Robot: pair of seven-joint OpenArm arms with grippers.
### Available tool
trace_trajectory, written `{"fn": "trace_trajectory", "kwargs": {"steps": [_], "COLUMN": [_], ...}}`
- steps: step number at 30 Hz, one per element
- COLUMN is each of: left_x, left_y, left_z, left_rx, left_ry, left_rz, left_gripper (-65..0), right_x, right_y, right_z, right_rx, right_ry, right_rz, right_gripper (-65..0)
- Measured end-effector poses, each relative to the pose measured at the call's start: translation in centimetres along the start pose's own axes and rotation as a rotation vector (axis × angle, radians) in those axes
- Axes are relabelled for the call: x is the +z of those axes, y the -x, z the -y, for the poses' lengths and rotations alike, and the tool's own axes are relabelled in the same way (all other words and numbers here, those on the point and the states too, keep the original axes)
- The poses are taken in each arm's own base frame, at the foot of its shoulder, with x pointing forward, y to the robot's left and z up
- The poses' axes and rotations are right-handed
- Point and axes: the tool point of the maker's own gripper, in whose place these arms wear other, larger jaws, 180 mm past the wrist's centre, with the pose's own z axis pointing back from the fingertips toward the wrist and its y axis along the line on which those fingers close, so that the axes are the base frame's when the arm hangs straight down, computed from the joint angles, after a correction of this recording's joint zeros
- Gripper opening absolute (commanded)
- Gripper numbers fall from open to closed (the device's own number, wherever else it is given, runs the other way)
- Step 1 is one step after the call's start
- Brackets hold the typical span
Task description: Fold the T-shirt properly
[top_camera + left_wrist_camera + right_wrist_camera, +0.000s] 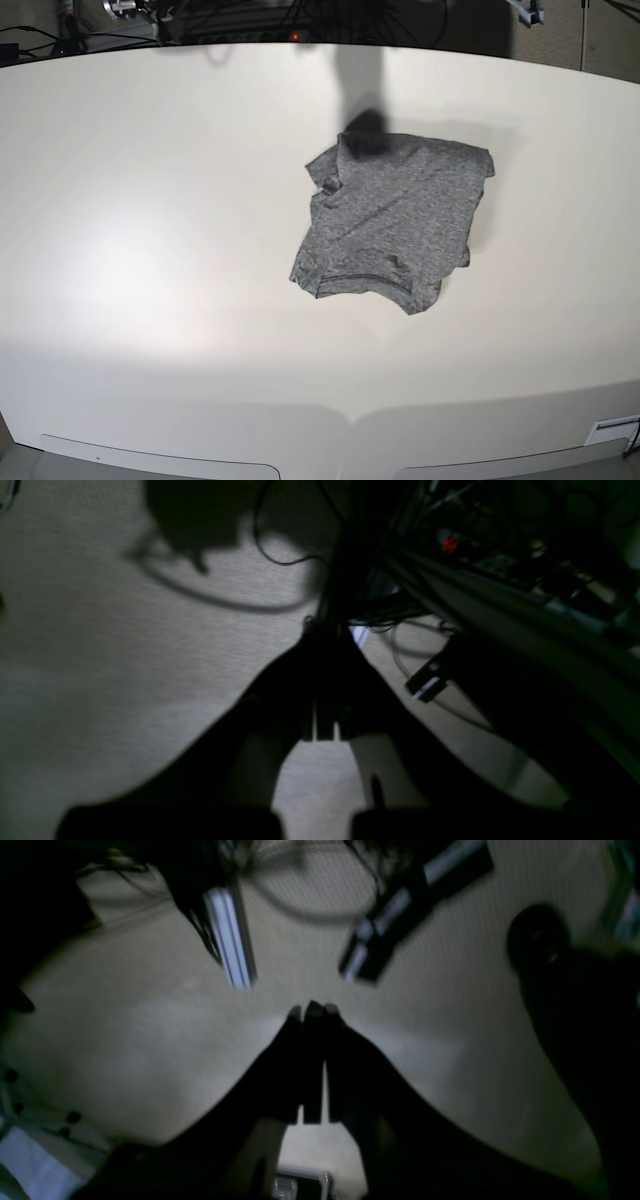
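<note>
**Both grippers closed and empty; one T-shirt on the table**

The left gripper [320, 630] had its two fingers [280, 700] pressed together at the tips, with nothing between them. The right gripper [312, 1010] was in the same condition: two dark fingers [350, 1065] met at the tips and held nothing. Each hung over pale, finely textured floor (not over the table), with dark cables [280, 562] and metal frame rails [230, 935] behind it.

Count: two grippers, one garment, one table.

The wrist views showed the grippers and the floor, but neither showed any cloth. The base view showed the reverse: the T-shirt [395, 220] and the white table [150, 250], with no gripper or arm in frame.

The T-shirt was heather grey and lay in a crumpled, roughly square heap, slightly right of the table's centre and toward the far edge. A dark shadow fell across its far left corner. It lay apart from both sets of fingers; how far could not be told, since no view held cloth and gripper together.
</note>
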Motion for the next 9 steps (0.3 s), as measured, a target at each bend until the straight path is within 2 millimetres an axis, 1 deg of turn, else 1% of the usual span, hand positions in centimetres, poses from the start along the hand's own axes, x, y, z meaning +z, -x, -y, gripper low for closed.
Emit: {"fn": "trace_trajectory", "kwargs": {"steps": [2, 4, 9], "left_x": [-0.5, -0.9, -1.2], "left_y": [-0.1, -0.4, -0.3], "left_z": [1.5, 2.4, 3.7], "left_rx": [0.005, 0.007, 0.015], "left_ry": [0.025, 0.039, 0.056], "left_rz": [0.002, 0.007, 0.011], "left_gripper": [-65.0, -65.0, -65.0], "right_x": [-0.2, -0.4, -0.5], "right_y": [-1.0, -1.3, -1.1], "right_z": [-1.1, -1.7, -1.8], "right_rx": [0.019, 0.031, 0.034], "right_ry": [-0.011, -0.016, -0.005], "right_rz": [0.011, 0.011, 0.001], "right_gripper": [-65.0, -65.0, -65.0]}}
